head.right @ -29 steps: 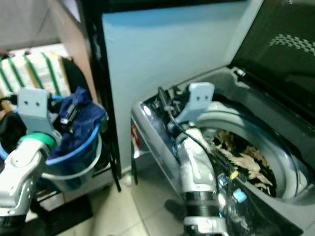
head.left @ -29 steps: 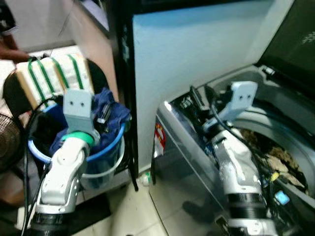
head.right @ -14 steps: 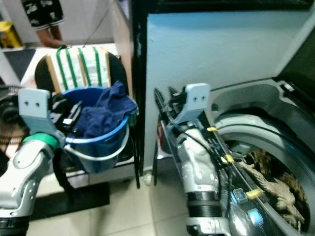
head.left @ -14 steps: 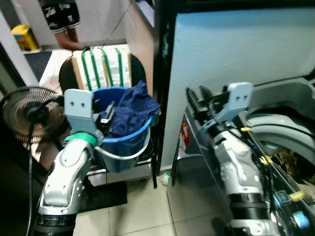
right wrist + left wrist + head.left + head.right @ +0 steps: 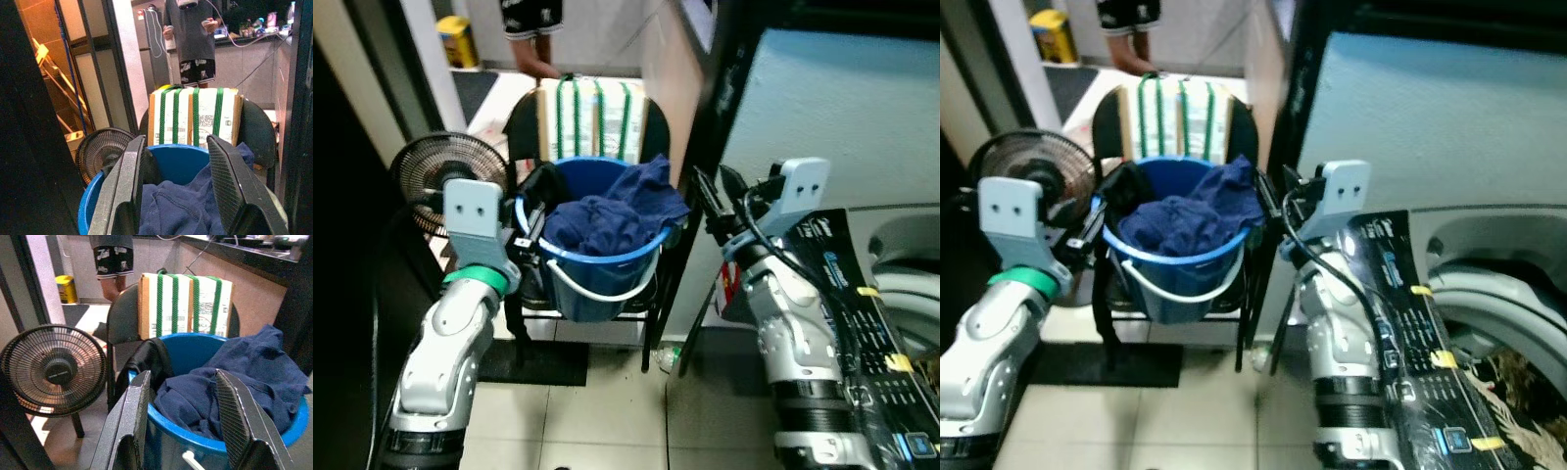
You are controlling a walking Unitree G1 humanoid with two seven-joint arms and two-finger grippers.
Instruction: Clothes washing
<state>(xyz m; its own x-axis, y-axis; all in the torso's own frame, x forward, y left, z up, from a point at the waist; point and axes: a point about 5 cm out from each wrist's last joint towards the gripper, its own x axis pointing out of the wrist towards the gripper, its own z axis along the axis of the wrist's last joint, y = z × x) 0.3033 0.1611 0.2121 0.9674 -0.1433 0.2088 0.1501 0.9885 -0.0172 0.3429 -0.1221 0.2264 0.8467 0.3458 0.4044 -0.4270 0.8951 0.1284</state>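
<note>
Nearest you on the right, the washing machine [image 5: 1430,343] shows its dark control panel with yellow tape tabs, and patterned laundry [image 5: 1518,392] lies in its drum at the lower right corner. Your right arm rises in front of that panel, and your right gripper [image 5: 178,196] has its two black fingers spread apart, grasping nothing, aimed toward the bucket. Your left arm stands at the left over the tiled floor [image 5: 607,411], where a dark mat [image 5: 543,362] lies. Your left gripper [image 5: 188,426] is likewise released, fingers wide apart and nothing between them, held just before the bucket's near rim.

The blue bucket [image 5: 607,284] sits on a black chair [image 5: 651,127], between your two arms. The navy clothes [image 5: 612,211] fill it and spill over the rim on the side toward the washer; a black piece of cloth [image 5: 146,360] hangs over the rim on the fan side. Beside the chair stands a small black fan [image 5: 435,176]. Behind the bucket, a cardboard box with green straps [image 5: 592,117] leans against the chair back. Farthest off, a person in patterned shorts [image 5: 195,36] stands in the room, with a yellow container [image 5: 458,39] on the floor nearby.
</note>
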